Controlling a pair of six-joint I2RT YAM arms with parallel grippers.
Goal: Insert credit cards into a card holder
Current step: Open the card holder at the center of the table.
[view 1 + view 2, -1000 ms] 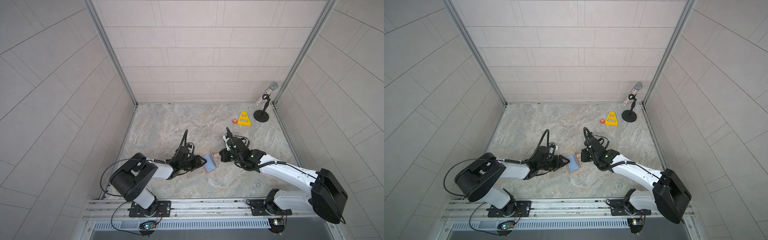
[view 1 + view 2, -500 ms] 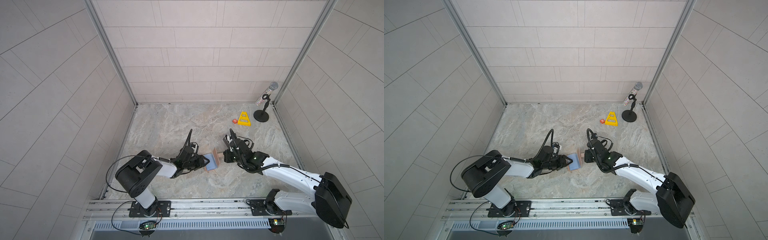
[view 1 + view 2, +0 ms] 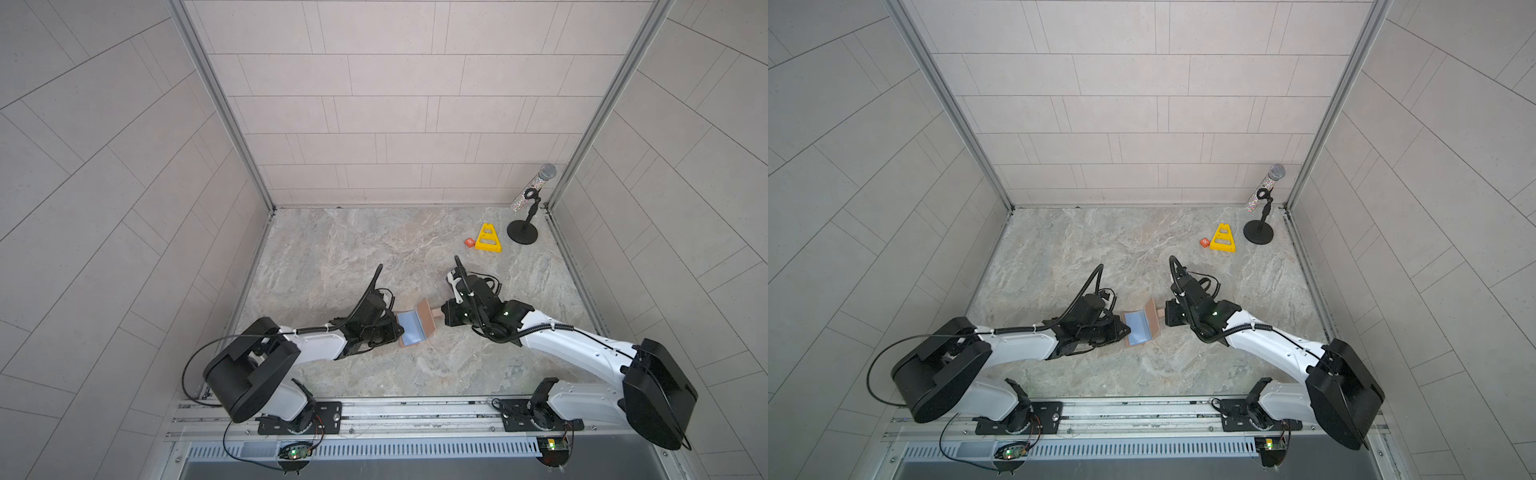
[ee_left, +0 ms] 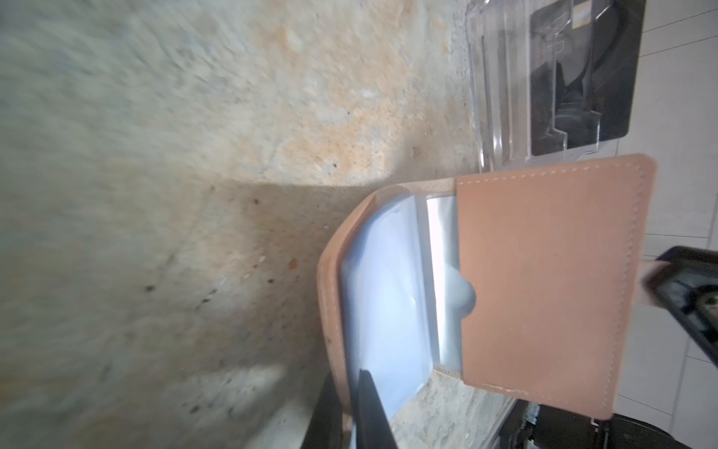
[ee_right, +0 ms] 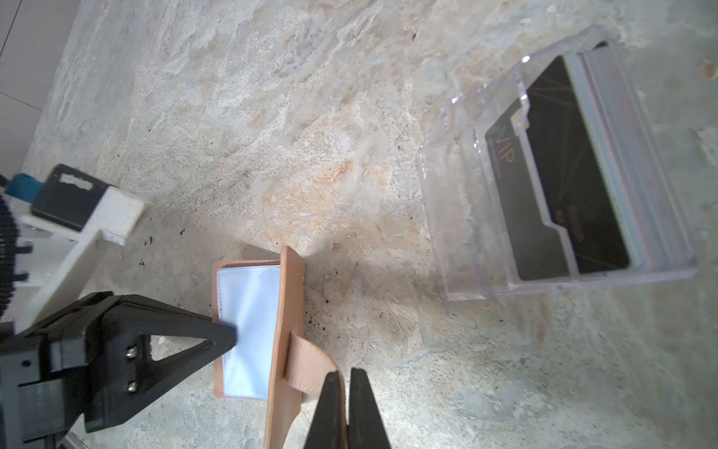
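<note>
Tan leather booklet card holder (image 3: pixel 415 328) lies open mid-table between the arms. Left gripper (image 5: pixel 229 335) is clamped on the lower cover and clear sleeve; right gripper (image 5: pixel 344 375) pinches the snap tab, cover upright. We'd hold the tab taut. Stacked plastic credit cards (image 5: pixel 555 167) sit in the clear plastic box (image 5: pixel 458 217) nearby; we'd need one gripper freed. Yellow triangular stand (image 3: pixel 488 239) and black microphone stand (image 3: pixel 523 232) are close together.

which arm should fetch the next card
Likely right: the right gripper, though shut on the tab, shares the clear box side of the card holder cover; the left gripper clamps the sleeve side.
</note>
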